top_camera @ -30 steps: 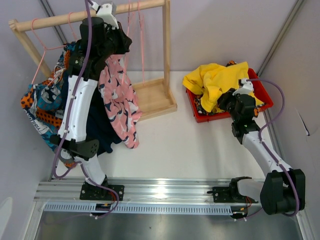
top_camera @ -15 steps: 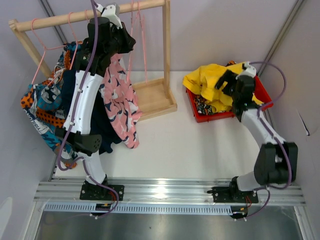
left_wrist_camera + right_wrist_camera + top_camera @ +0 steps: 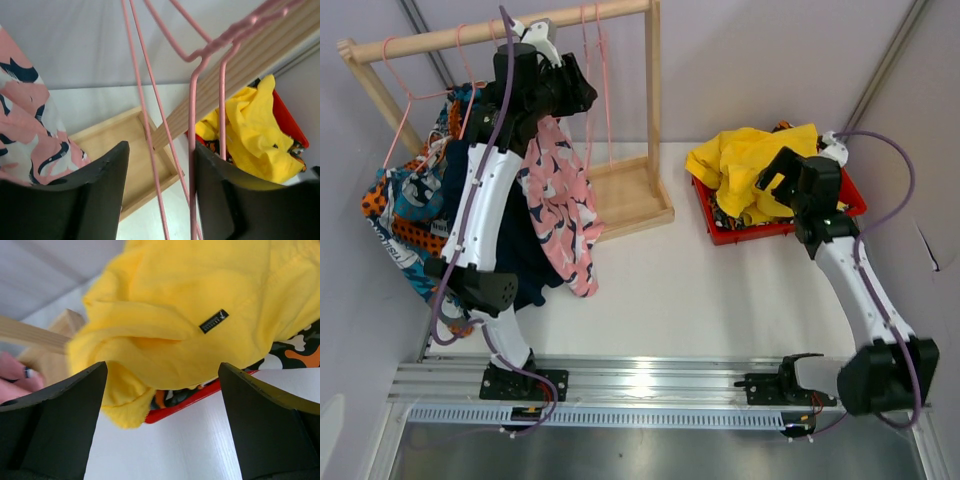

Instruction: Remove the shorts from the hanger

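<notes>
Pink patterned shorts hang from the rack beside navy shorts and blue-orange-white patterned shorts. Up at the rail, my left gripper is open, with the wires of an empty pink hanger running between its jaws, ungripped. Yellow shorts lie heaped on orange-black patterned shorts in the red bin. My right gripper is wide open with nothing in it, just in front of the yellow heap.
The wooden rack has a rail, a post and a base tray. Another pink hanger hangs at the rail's left end. White tabletop lies between the rack and the bin.
Both grippers went from shut to open. The right one let go of the yellow shorts over the bin and drew back to the right; the left one stayed at the rail.
</notes>
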You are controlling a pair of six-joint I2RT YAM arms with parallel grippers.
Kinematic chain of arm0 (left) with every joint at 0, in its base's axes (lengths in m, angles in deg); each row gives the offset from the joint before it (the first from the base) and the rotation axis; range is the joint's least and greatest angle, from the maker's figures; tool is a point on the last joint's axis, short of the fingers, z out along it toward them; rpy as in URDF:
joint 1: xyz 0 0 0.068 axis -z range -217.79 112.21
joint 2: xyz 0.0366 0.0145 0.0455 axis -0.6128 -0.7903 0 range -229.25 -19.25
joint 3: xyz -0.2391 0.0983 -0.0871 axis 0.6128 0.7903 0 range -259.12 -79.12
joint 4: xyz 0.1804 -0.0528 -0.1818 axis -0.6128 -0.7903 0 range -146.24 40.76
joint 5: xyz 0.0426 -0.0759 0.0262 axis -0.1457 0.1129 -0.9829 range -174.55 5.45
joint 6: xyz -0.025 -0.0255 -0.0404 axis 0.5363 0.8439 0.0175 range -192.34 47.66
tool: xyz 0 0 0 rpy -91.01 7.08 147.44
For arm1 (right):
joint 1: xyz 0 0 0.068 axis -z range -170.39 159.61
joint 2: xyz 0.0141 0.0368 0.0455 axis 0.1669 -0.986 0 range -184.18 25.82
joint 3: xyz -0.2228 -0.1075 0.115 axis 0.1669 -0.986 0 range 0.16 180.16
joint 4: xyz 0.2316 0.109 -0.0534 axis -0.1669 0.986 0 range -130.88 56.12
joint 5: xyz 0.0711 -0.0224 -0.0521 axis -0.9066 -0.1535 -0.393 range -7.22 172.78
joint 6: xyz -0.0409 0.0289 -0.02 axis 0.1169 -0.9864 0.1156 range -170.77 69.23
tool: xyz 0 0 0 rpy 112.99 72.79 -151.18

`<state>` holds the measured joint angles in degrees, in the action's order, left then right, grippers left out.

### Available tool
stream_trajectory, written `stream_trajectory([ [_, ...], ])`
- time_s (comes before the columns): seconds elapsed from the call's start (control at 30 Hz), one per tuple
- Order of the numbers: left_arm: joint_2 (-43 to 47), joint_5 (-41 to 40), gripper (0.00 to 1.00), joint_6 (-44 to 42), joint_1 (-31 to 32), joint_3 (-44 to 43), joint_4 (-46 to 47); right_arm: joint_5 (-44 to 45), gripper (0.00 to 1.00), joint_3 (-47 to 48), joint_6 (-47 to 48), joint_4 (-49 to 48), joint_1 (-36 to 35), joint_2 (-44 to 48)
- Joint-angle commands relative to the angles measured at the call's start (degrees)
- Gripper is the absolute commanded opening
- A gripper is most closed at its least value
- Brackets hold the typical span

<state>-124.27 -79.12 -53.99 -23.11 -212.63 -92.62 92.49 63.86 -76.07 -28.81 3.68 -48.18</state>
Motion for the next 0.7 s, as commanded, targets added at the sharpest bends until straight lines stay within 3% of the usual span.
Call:
stream_trajectory([
  [0.0, 5.95, 2.74, 0.59, 0.72, -0.53, 2.9, 2.16, 3.91, 1.0, -0.24, -1.33, 3.56, -2.15, 9.38],
  [0.07, 7.89, 3.44, 0.92, 0.81, -0.53, 3.52, 1.2, 1.72, 1.0, 0.45, -1.24, 6.19, -2.68, 11.67],
  [0.1, 8.5, 3.97, 0.99, 0.81, -0.44, 3.96, 0.75, 1.36, 0.99, 2.63, -1.42, 7.86, -2.77, 11.86],
  [0.2, 11.93, 5.02, 0.99, 1.07, -0.35, 5.01, -0.74, -0.83, 0.99, 7.3, -1.77, 16.2, -3.03, 11.68],
  [0.4, 24.13, 3.98, 0.99, 0.02, 0.53, 8.97, -2.59, -4.62, 0.99, 7.67, -3.79, 12.72, -6.89, 17.65],
  [0.57, 32.58, -5.49, 0.99, -4.18, 0.35, 13.54, -7.67, -2.69, 0.99, 6.61, -4.76, 13.5, -10.93, 17.84],
  [0.67, 33.2, -9.73, 0.99, -6.39, 0.44, 15.46, -9.01, -1.37, 1.0, 5.91, -4.76, 13.5, -13.57, 17.75],
])
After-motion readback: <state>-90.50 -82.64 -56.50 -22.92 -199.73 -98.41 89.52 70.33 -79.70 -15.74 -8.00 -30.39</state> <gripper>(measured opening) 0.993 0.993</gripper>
